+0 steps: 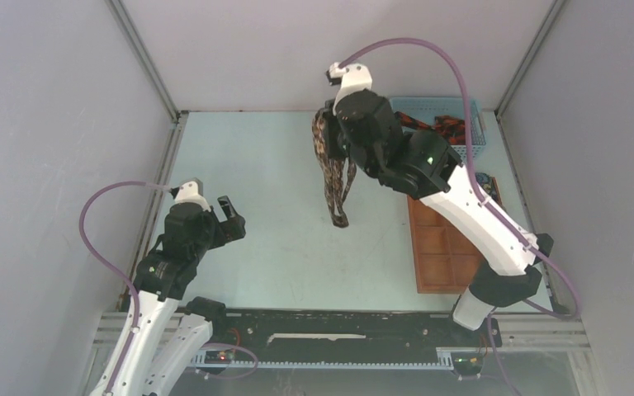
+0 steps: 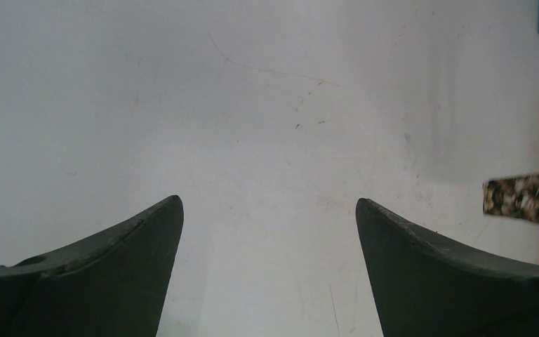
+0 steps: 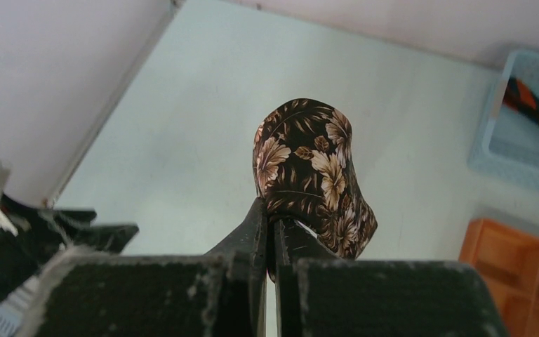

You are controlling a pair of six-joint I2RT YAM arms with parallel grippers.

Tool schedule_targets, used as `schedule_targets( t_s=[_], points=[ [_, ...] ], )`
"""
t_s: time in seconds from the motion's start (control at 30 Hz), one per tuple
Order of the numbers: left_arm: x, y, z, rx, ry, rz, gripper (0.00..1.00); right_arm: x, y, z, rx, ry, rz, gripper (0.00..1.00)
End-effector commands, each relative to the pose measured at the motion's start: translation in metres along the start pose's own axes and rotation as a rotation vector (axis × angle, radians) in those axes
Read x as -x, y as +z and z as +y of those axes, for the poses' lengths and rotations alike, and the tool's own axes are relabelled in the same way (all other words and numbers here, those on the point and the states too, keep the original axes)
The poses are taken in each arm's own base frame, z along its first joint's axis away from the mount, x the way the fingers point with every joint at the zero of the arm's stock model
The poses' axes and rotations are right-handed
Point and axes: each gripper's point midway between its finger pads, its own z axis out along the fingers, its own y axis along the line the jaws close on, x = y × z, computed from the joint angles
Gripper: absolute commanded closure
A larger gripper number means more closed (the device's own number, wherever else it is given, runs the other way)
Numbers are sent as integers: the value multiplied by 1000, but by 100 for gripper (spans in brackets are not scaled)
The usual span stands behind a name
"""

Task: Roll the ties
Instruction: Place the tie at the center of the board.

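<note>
Brown, tan-flowered fabric necktie (image 1: 331, 177) hangs doubled from my right claw (image 3: 272, 219), whose jaws are clamped shut on its fold. I judge it is held high over the pale green counter (image 1: 281, 256) so the length drapes straight for laying out and rolling. My left claw (image 2: 269, 203) hovers low, jaws spread wide and empty, placed to receive the free end. A black and red-orange tie (image 1: 448, 126) lies in the blue plastic mesh basket (image 1: 437, 102).
</note>
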Motion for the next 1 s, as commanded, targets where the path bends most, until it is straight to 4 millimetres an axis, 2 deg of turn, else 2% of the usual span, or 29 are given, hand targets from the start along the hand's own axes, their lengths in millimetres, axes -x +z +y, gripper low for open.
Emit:
schedule_targets(
  t_s=[0.0, 0.2, 0.27, 0.33, 0.43, 0.53, 0.73, 0.83, 0.9, 0.97],
  points=[
    [6, -2, -6, -30, -6, -24, 1, -20, -52, -22, -89, 60, 72, 100],
    [7, -3, -7, -36, -8, -31, 3, -45, -94, -19, -68, 96, 151, 100],
    [7, -3, -7, -36, -8, -32, 4, -55, -98, -21, -73, 112, 194, 100],
    [6, -2, -8, -41, -7, -26, 5, -69, -89, -25, -103, 109, 242, 100],
    [4, 0, -8, -42, -5, -13, 6, -104, -54, -32, -130, 117, 365, 100],
    [2, 1, -9, -44, -4, -1, 7, -143, 2, -40, -134, 145, 484, 100],
    [-4, 9, -9, -33, 1, 40, 8, -223, 112, -90, -205, 195, 754, 100],
    [-12, 17, -9, -15, 8, 96, 9, -252, 151, -113, -207, 235, 859, 100],
    [-18, 21, -11, -6, 21, 135, 11, -265, 167, -123, -206, 252, 902, 100],
    [-24, 24, -13, 9, 44, 169, 12, -267, 179, -130, -193, 267, 907, 98]
  ],
)
